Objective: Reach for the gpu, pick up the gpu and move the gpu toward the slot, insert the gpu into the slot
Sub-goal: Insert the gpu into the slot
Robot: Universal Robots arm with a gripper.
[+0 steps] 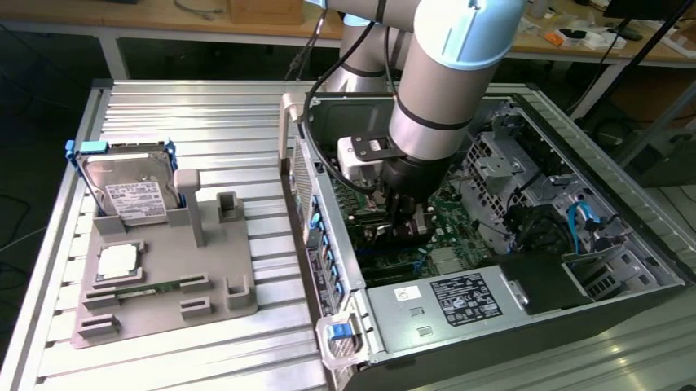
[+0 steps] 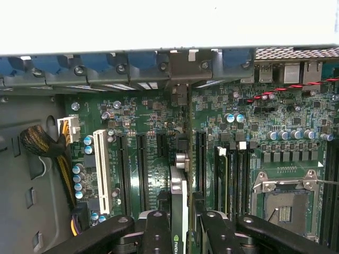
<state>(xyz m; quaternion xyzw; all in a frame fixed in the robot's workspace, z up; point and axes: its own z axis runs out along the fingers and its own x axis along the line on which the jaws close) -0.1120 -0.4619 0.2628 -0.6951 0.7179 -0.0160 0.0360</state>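
I see my gripper (image 2: 183,219) clenched on the gpu (image 2: 179,193), edge-on over the motherboard (image 2: 153,114) inside the case (image 1: 299,163); in the exterior view, the hard drive (image 1: 130,195) lies at its nine o'clock.

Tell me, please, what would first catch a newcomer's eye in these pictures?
The big grey robot arm reaching into the open computer case, on the exterior view's right, stands out first. In the wrist view, its hand grips the gpu edge-on above the green motherboard. On the exterior view's left, a hard drive sits in a grey fixture.
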